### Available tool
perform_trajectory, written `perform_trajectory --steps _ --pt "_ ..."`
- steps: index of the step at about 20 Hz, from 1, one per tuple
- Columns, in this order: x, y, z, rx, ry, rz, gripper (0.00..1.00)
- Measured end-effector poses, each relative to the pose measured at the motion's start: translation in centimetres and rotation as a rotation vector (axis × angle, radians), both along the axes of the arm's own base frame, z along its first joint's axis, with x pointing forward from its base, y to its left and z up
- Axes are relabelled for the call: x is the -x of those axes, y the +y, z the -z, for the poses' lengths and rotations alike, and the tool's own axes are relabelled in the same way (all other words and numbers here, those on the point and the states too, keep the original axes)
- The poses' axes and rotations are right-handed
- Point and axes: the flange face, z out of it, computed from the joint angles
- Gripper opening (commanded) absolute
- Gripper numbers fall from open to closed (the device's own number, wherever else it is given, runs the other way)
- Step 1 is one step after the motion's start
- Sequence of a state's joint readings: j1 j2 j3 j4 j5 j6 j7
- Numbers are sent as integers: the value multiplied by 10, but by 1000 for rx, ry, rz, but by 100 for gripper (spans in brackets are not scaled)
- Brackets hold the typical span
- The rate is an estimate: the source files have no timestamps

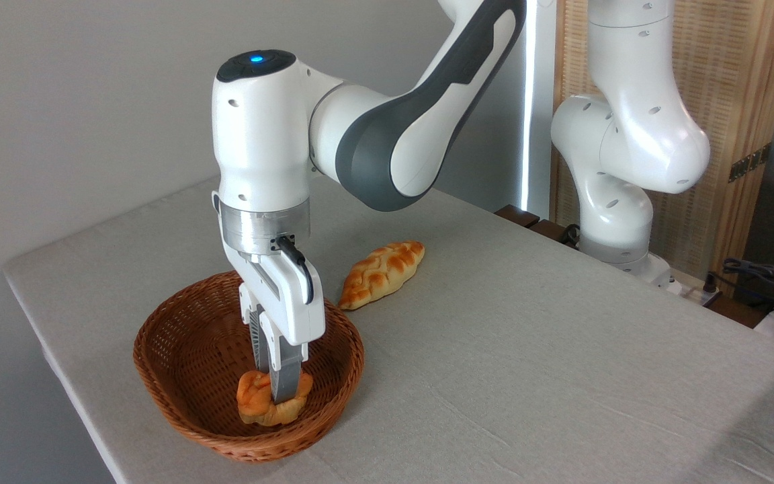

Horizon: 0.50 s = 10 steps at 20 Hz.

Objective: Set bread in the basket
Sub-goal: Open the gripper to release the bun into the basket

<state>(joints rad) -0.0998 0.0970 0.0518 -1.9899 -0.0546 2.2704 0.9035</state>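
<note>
The bread (254, 405), a small knobbly orange-golden bun, lies low inside the oval brown wicker basket (170, 349) near the table's front left corner. My gripper (275, 395) reaches straight down into the basket, its two grey fingers pinching the bun across its middle. The front finger (285, 380) hides part of the bun's top. The bun looks to rest on or just above the basket floor; which of the two I cannot tell.
A longer braided pale-and-brown loaf (381, 274) lies on the grey tablecloth just behind and right of the basket. The arm's white base (619, 228) stands at the table's far right edge, with cables (766, 277) beyond it. The table's left edge runs close to the basket.
</note>
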Motion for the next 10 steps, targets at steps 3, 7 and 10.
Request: perform_trajectory --steps 3,7,10 --pt "1 3 -3 0 9 -4 100" --pt "1 5 -4 0 12 -8 100" --pt "1 5 -5 1 11 -8 100"
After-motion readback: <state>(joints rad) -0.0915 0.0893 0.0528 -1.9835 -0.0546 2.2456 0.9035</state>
